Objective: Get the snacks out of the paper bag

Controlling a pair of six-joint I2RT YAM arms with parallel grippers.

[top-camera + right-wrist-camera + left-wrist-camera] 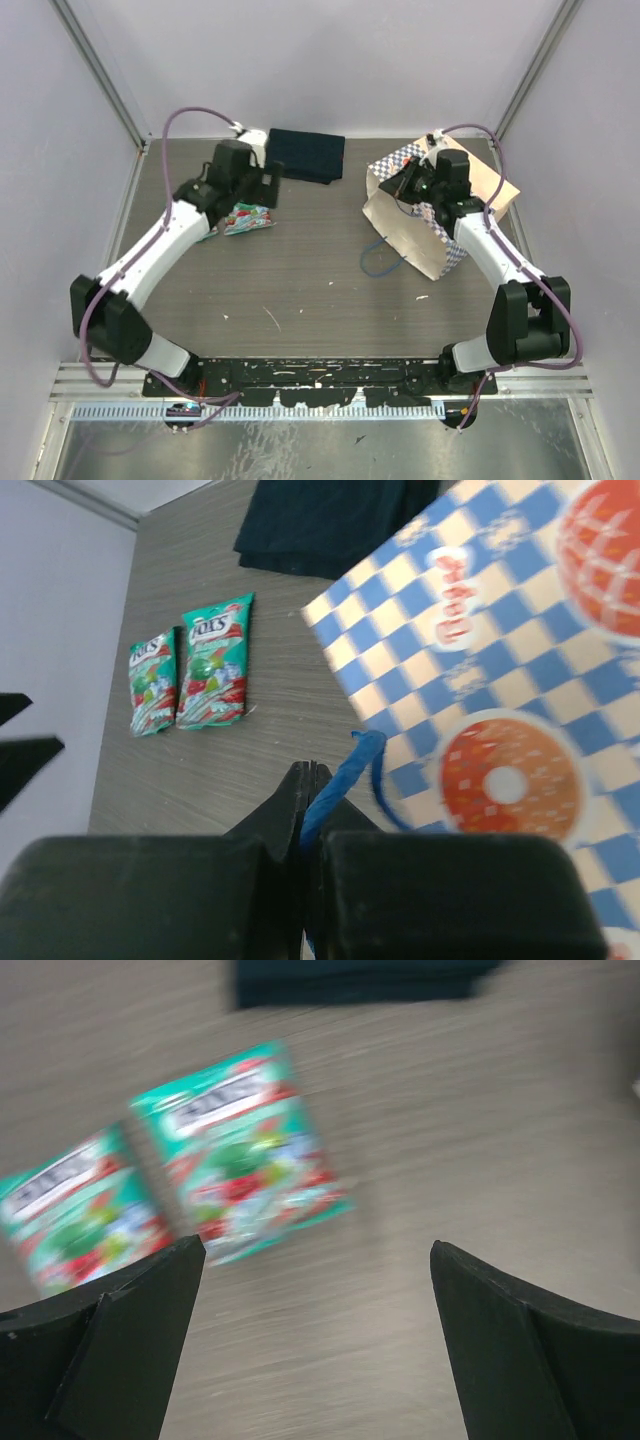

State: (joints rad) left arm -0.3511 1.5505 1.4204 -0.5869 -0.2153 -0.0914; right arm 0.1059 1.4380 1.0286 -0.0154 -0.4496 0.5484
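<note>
Left end effector (315, 1260) spread above two teal pouches (245, 1150) side by side on the surface (480, 1140), dark cloth (350, 980) beyond, right end effector (308, 780) pinching the bag's (480, 660) blue cord (340, 780)

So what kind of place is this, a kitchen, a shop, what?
Most likely a robot lab test cell: plain white panels on aluminium posts box in a wood-grain table, with two cabled robot arms bolted at its near edge.
</note>
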